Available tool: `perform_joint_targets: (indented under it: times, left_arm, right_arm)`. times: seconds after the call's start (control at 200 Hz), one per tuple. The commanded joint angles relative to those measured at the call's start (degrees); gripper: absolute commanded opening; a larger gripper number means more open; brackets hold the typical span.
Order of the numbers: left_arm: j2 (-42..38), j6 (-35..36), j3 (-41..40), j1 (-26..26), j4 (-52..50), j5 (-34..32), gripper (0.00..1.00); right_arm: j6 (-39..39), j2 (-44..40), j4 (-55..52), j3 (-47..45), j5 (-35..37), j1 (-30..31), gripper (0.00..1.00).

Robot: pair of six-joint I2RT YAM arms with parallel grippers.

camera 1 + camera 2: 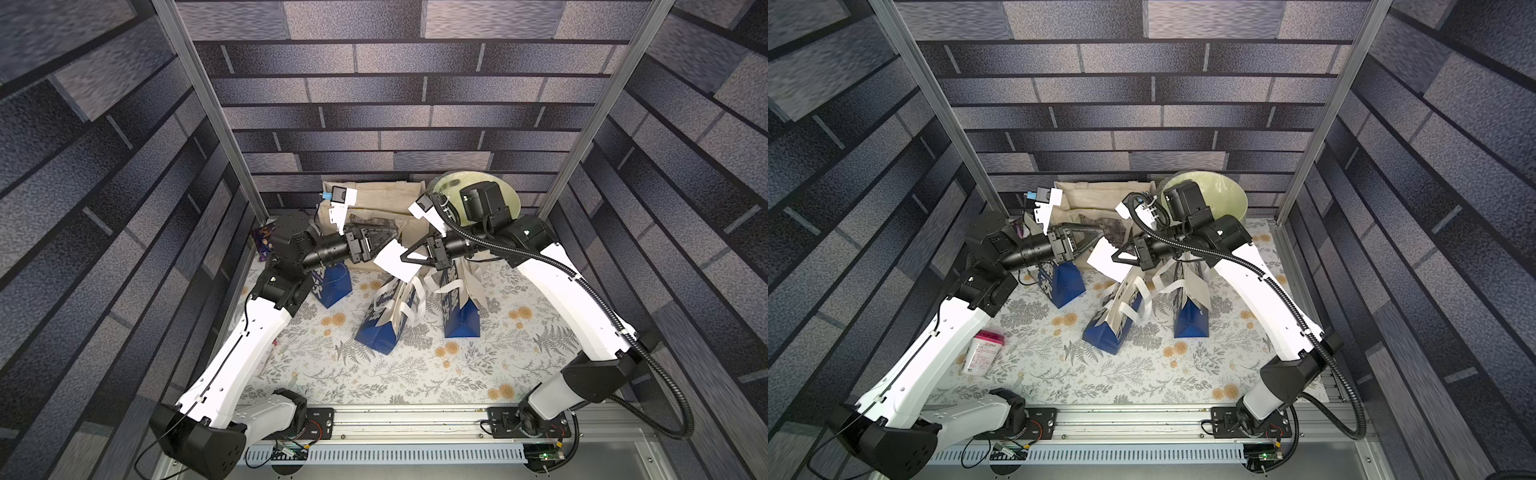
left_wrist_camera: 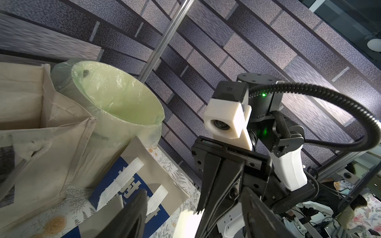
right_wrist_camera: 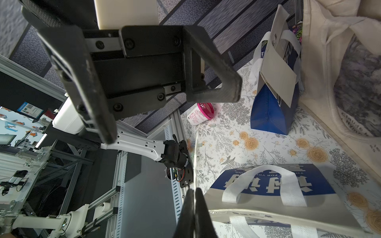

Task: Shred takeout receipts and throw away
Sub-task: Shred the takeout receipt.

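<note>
Right gripper (image 1: pixel 404 256): jaws pinched tight on one edge of the takeout receipt (image 1: pixel 392 262). In the right wrist view the slip shows edge-on, running out from between the closed fingertips (image 3: pixel 186 212).

Left gripper (image 1: pixel 386 247): jaws spread apart, gripping nothing. The receipt's free end lies between its fingers (image 2: pixel 134 218); cannot tell whether they touch it.

Receipt is aloft between the two grippers, above the middle blue-and-white paper bag (image 1: pixel 382 324) on the floral tabletop (image 1: pixel 374 374).

Green-lined bin (image 2: pixel 123 96) stands at the back, beyond the right gripper.
</note>
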Motion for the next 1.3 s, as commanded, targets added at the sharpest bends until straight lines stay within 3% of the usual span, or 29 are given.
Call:
perform_joint_targets:
  times: [0.0, 0.275, 0.501, 0.696, 0.781, 0.831, 0.861, 0.937, 1.037, 1.292]
  left_arm:
    - [-0.3, 1.6, 0.2, -0.5, -0.7, 3.6, 0.68]
    - [-0.2, 3.1, 0.1, -0.7, -2.5, 4.1, 0.61]
    - [-0.3, 2.6, -0.2, -1.4, -1.6, 5.6, 0.36]
    - [-0.1, 1.8, -0.6, -1.6, -1.5, 5.2, 0.2]
    - [-0.2, 1.8, -0.6, -1.6, -1.7, 4.9, 0.23]
    - [-0.3, 2.1, -0.8, -1.5, -1.9, 4.6, 0.41]
    - [-0.4, 2.2, -0.9, -1.4, -2.1, 4.4, 0.46]
    - [-0.5, 2.3, -1.2, -1.1, -1.9, 4.5, 0.48]
    - [-0.5, 2.2, -1.2, -1.2, -1.5, 5.3, 0.39]
    - [-0.4, 1.9, -0.5, -0.4, -0.8, 6.4, 0.05]
  right_arm:
    - [-1.9, 0.4, -3.3, 2.7, -2.6, 0.5, 0.0]
    - [-2.0, 2.2, -4.4, 4.9, -4.3, 0.5, 0.0]
    - [-2.5, 3.7, -6.2, 7.2, -0.8, 0.5, 0.0]
    - [-2.4, 4.3, -6.8, 8.7, -0.3, 0.6, 0.0]
    - [-2.4, 4.5, -7.0, 8.9, -0.6, 0.5, 0.0]
    - [-2.3, 4.6, -7.1, 9.0, -1.4, 0.6, 0.0]
    - [-2.1, 4.6, -7.1, 9.0, -2.0, 0.5, 0.0]
    - [-1.4, 4.6, -6.7, 9.0, -3.6, 0.6, 0.0]
    - [-1.0, 4.6, -6.1, 9.0, -3.8, 0.6, 0.0]
    - [-0.5, 6.1, -7.1, 11.5, -1.3, 0.6, 0.0]
